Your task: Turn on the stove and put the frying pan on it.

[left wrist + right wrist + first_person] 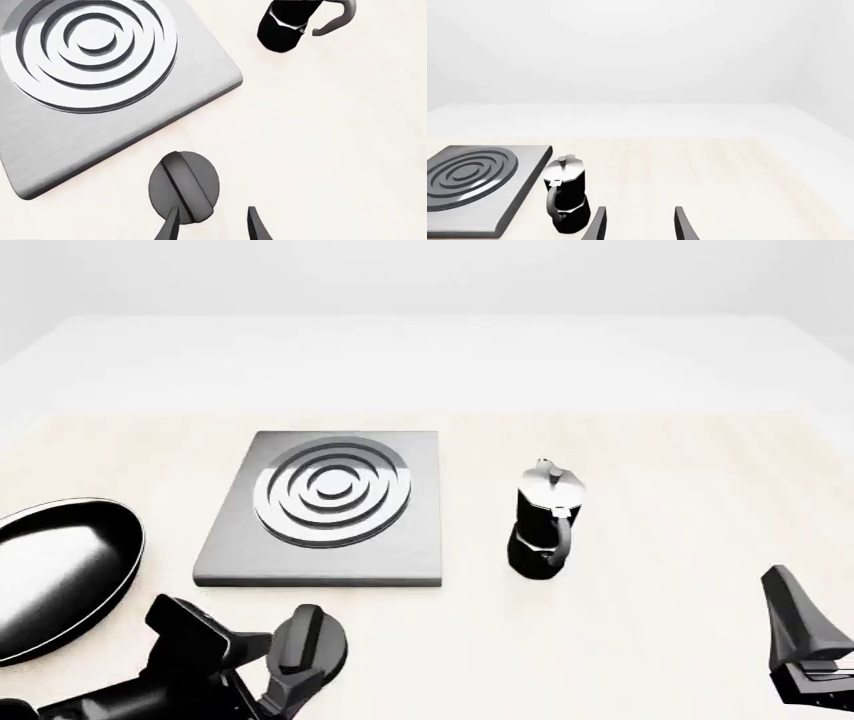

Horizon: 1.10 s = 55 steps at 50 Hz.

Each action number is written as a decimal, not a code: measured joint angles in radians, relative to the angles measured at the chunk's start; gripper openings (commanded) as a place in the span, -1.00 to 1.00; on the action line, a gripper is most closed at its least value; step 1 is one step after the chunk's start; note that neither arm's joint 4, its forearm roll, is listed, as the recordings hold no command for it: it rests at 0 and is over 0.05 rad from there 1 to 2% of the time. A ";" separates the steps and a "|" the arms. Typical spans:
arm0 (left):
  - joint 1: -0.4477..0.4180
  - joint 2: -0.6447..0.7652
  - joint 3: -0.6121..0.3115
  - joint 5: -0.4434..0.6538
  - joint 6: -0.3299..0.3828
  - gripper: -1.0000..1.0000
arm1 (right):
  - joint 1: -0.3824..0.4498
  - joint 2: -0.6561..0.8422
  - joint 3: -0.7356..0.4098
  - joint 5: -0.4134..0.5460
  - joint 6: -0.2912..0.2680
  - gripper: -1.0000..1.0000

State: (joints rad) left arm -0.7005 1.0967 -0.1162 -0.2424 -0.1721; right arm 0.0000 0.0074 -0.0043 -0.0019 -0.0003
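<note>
The stove (320, 505) is a flat grey slab with silver burner rings in the middle of the table; it also shows in the left wrist view (100, 65) and the right wrist view (480, 175). Its black oval knob (183, 187) lies on the table just in front of the slab and also shows in the front view (310, 648). My left gripper (212, 226) is open, one fingertip over the knob's near edge. The frying pan (54, 575) lies at the left edge, empty. My right gripper (639, 226) is open and empty at the front right (801, 640).
A black-and-silver moka pot (545, 525) stands upright right of the stove; it also shows in the left wrist view (290, 22) and the right wrist view (566, 200). The light wooden table (641, 640) ends in a white surround at the back.
</note>
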 measured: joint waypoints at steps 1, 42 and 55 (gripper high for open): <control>0.000 0.007 0.002 -0.008 -0.001 1.00 | 0.000 0.000 0.000 0.000 0.000 1.00; -0.014 0.247 0.045 -0.270 -0.038 1.00 | 0.000 0.000 0.000 0.000 0.000 1.00; -0.053 0.257 0.033 -0.272 -0.065 1.00 | 0.000 0.000 0.000 0.000 0.000 1.00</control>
State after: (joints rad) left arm -0.7536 1.3538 -0.0828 -0.5141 -0.2371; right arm 0.0001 0.0074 -0.0043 -0.0019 -0.0003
